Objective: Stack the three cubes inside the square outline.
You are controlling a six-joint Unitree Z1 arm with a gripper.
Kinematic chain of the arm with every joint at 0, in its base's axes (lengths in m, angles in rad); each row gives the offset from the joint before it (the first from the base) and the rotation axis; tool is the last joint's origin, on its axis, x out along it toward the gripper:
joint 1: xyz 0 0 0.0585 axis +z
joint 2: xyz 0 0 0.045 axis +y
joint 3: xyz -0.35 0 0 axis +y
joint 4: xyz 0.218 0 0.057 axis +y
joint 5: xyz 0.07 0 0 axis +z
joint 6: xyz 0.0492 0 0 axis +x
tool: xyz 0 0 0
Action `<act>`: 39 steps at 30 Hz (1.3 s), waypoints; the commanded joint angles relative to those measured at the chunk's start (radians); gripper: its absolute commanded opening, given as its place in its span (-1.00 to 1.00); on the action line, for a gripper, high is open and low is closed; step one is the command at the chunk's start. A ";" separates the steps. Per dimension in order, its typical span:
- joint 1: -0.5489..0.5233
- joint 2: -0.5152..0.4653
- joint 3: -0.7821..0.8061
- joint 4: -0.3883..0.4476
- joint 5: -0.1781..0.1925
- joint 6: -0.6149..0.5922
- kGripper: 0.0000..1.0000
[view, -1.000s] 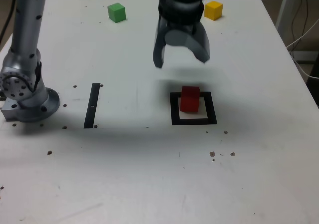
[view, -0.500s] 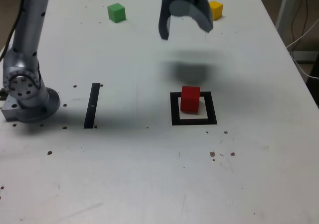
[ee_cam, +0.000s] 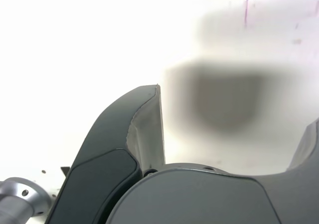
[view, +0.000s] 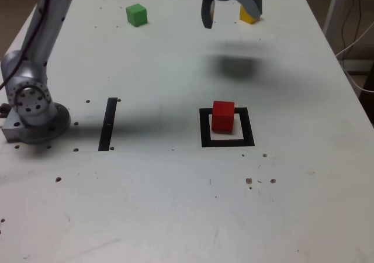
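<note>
Our end effector (view: pixel 235 21), jaws spread and empty, hangs at the exterior view's upper right by the yellow cube (view: pixel 248 16), likely our next pick, needing alignment and descent, as the red cube (view: pixel 222 117) sits within the square outline (view: pixel 205 141) at right of centre and the green cube (view: pixel 137 16) waits upper left.
</note>
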 commanded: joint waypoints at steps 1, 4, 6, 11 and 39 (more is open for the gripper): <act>0.013 0.025 -0.043 0.014 -0.008 0.011 0.99; 0.028 0.055 -0.096 0.029 -0.015 0.021 0.99; 0.037 0.072 -0.125 0.035 -0.017 0.024 0.99; 0.058 0.120 -0.203 0.042 -0.022 0.025 0.99; 0.178 0.397 -0.655 0.094 -0.078 -0.084 0.99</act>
